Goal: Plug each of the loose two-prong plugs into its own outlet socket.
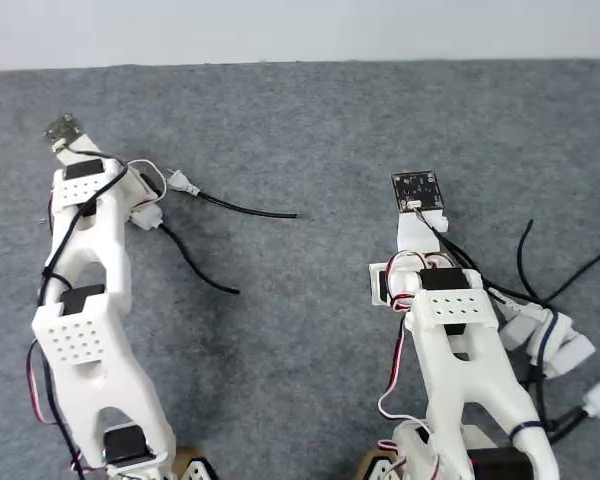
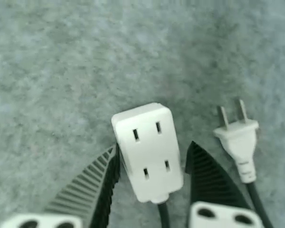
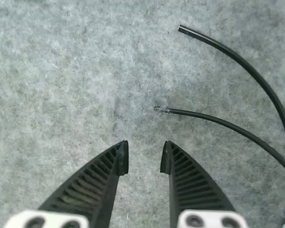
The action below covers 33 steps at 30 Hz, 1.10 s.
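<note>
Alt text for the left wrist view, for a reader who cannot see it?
A white double outlet socket lies on grey carpet between the black fingers of the open left gripper. Beside it lies a loose white two-prong plug on a black cord.

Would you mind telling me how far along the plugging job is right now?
Done: nothing that shows; both sockets of the outlet block are empty and the two-prong plug lies loose beside it. In hand: the left gripper sits around the block, while the right gripper hangs open over carpet. Left: this plug, at least, needs inserting.
</note>
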{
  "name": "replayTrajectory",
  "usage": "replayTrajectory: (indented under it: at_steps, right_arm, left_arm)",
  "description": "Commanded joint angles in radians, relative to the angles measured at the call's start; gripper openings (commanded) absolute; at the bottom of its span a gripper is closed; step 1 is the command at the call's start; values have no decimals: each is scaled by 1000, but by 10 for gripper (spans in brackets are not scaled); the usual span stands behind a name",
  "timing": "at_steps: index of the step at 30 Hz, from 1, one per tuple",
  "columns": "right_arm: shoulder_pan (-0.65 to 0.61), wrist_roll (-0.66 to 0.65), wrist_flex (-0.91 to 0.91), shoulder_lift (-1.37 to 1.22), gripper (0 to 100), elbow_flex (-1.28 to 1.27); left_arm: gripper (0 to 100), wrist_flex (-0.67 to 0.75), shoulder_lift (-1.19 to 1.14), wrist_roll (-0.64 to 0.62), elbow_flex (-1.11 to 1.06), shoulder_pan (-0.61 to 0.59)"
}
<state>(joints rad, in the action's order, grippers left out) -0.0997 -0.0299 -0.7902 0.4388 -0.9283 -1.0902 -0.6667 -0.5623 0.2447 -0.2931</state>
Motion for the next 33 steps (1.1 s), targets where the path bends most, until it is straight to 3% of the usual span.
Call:
replayTrajectory:
  at_steps: [1, 4, 13, 20, 25, 33]
  right_arm:
    - [-5, -15, 16, 30, 112, 9]
    - [-4, -17, 16, 30, 112, 9]
    - [-1, -17, 16, 30, 109, 11]
    - [1, -20, 15, 30, 111, 11]
    - [1, -21, 15, 30, 111, 11]
    - [1, -21, 16, 30, 111, 9]
  left_arm:
    - [117, -28, 9, 23, 53, 28]
    - [7, -51, 12, 23, 53, 31]
    - [11, -221, 18, 68, 48, 77]
    - [13, -203, 18, 74, 111, 40]
    - [60, -229, 18, 69, 170, 17]
    - [242, -258, 18, 11, 203, -20]
